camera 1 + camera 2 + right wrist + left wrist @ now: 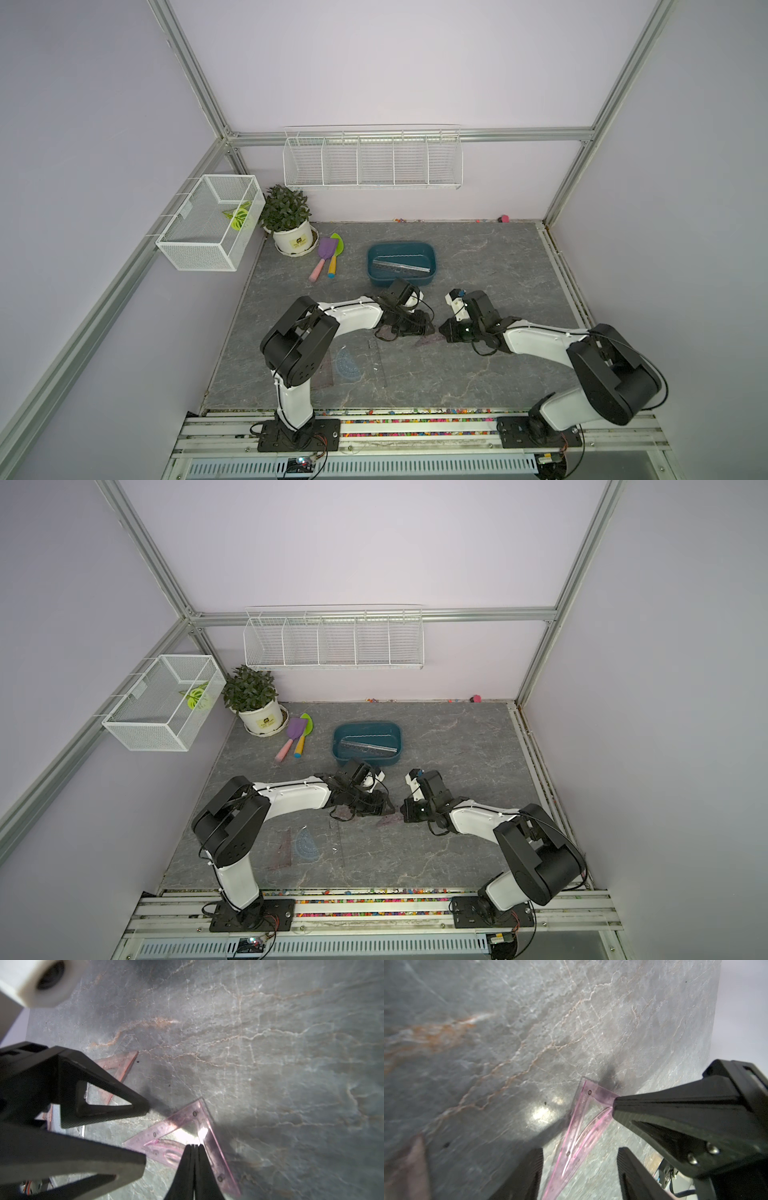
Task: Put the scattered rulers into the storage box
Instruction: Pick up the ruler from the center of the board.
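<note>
Mid-pickup, the right gripper (pixel 194 1148), pressed together, seems to pin the pink triangle (pixel 182 1120) while the spread left gripper (pixel 580 1153) straddles its edge, next needing a firm pinch.

The grey marbled desk (pixel 498 266) carries a dark teal storage box (pixel 371 266) at mid-back, a potted plant (pixel 286 216) in its back left corner, and two toy shovels (pixel 325 251) between them. Nearer the front lie rulers: a pink triangle ruler (pixel 429 341), a bluish protractor (pixel 348 366) and a clear straight ruler (pixel 377 363) just beside it.

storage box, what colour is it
The storage box is dark teal, clearest in a top view.
</note>
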### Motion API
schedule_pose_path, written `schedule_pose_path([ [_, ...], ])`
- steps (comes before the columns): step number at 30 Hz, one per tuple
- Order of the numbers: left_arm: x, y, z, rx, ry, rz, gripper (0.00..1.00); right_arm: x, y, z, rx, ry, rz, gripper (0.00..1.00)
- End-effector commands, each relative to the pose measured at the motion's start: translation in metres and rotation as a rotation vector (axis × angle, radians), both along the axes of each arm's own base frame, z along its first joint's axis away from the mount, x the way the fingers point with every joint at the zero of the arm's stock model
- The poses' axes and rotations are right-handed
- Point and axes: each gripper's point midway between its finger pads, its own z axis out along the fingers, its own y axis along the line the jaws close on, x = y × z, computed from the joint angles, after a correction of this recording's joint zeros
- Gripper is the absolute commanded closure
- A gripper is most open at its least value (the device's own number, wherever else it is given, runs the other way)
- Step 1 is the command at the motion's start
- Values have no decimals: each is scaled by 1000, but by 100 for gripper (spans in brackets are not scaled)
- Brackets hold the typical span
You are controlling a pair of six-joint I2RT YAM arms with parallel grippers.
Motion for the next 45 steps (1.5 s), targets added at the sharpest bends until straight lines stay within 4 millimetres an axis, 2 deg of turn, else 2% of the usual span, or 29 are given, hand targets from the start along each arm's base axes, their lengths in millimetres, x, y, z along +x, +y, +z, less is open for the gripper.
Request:
schedule_pose_path([
  [1,-6,18,-14,76,18,7,37,7,3,3,2,-20,16,92],
  [5,-7,19,-17,79,25,8,37,7,1,-4,-14,-8,13,92],
  [13,-11,27,-25,121,44,9,37,-3,-10,-32,-39,53,-22,92],
  [21,-28,39,-28,156,107,2,37,-15,-16,-47,-37,89,-42,92],
  [25,-38,50,-23,184,127,3,37,-16,-18,-50,-38,92,-49,92],
  [29,-52,49,-19,147,181,-24,37,-17,-18,-50,-35,91,-48,93],
  [36,-70,52,-34,123,259,-42,37,-17,-17,-49,-24,87,-48,93],
  [45,-69,53,-57,108,293,-23,40,-18,-16,-46,-13,82,-44,93],
])
